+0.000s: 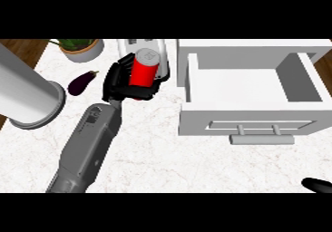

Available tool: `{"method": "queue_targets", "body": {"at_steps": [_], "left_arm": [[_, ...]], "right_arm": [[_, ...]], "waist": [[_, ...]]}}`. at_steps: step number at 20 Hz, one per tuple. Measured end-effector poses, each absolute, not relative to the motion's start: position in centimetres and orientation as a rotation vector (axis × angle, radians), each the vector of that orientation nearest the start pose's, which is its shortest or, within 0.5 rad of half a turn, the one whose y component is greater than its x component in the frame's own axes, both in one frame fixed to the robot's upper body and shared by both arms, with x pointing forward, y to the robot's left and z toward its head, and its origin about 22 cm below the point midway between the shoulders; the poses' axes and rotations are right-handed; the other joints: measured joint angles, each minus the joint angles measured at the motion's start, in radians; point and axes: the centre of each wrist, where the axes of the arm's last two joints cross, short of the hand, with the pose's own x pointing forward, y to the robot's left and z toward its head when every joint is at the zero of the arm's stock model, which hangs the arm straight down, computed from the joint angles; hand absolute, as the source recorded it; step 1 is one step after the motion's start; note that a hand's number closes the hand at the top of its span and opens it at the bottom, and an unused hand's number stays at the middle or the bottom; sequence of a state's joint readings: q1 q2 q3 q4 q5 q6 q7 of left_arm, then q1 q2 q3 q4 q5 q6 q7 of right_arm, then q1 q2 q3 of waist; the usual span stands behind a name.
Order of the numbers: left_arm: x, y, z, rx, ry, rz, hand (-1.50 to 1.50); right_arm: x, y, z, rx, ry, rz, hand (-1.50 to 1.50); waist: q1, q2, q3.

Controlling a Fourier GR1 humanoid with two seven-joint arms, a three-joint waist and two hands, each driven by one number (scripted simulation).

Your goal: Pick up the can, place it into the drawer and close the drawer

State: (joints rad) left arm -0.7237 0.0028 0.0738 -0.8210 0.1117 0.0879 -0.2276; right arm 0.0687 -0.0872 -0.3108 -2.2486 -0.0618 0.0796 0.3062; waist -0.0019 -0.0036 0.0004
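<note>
A red can (144,71) with a grey top lies tilted in my left hand (119,84), whose black fingers and thumb curl round it. The hand and can are left of the open white drawer (192,77), a short way from its left wall. The drawer stands pulled out with a bare inside, and its grey bar handle (261,138) faces me. Only a small black tip of my right hand (320,185) shows at the lower right edge, well below the drawer front.
A dark purple eggplant (81,83) lies on the marble counter (168,158) just left of my hand. A big grey cylinder (25,93) stands at the far left. A potted plant (81,47) and a white appliance (143,44) sit at the back.
</note>
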Motion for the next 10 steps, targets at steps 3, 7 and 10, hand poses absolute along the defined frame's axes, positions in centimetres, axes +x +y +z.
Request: {"method": "queue_targets", "body": {"at_steps": [3, 7, 10], "left_arm": [[39.9, 12.9, 6.7, -0.163, -1.695, -0.057, 1.50], [40.2, 10.4, 10.9, -0.168, -1.707, -0.075, 1.50], [40.4, 8.3, 14.1, -0.159, -1.724, -0.103, 1.50]], "right_arm": [[17.0, -30.1, 15.2, -0.289, -1.870, -0.060, -1.50], [16.6, -30.5, 15.1, -0.291, -1.874, -0.059, -1.50], [17.1, -30.5, 15.4, -0.298, -1.879, -0.054, -1.50]], "waist": [[-0.002, -0.001, 0.000], [-0.006, 0.000, 0.000], [-0.008, 0.001, 0.000]]}}
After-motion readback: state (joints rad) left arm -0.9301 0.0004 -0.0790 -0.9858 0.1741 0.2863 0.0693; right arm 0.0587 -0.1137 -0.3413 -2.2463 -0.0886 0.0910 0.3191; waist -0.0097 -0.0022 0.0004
